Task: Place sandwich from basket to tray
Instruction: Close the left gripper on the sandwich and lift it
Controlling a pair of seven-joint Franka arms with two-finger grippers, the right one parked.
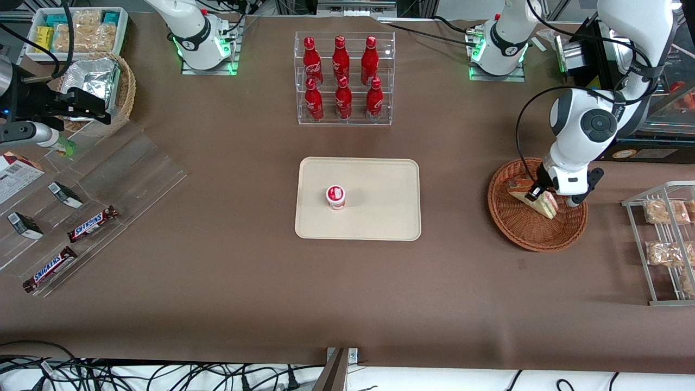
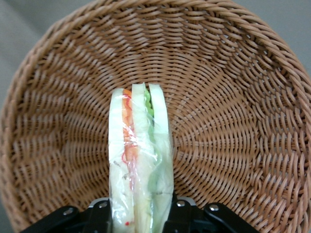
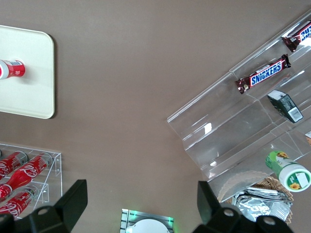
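The sandwich (image 1: 544, 202), a wrapped white-bread wedge with red, orange and green filling, stands on edge in the reddish-brown wicker basket (image 1: 521, 228) at the working arm's end of the table. My left gripper (image 1: 553, 196) is down in the basket, its fingers pressed against both bread faces. In the left wrist view the sandwich (image 2: 138, 145) fills the gap of the gripper (image 2: 140, 216), with the basket (image 2: 233, 97) all around. The cream tray (image 1: 380, 179) lies at the table's middle, toward the parked arm from the basket; it also shows in the right wrist view (image 3: 29, 73).
A small red-and-white cup (image 1: 335, 197) stands on the tray. A clear rack of red bottles (image 1: 343, 79) stands farther from the camera than the tray. A wire rack with snack packets (image 1: 665, 241) is beside the basket. Clear shelves with Snickers bars (image 1: 92, 222) lie at the parked arm's end.
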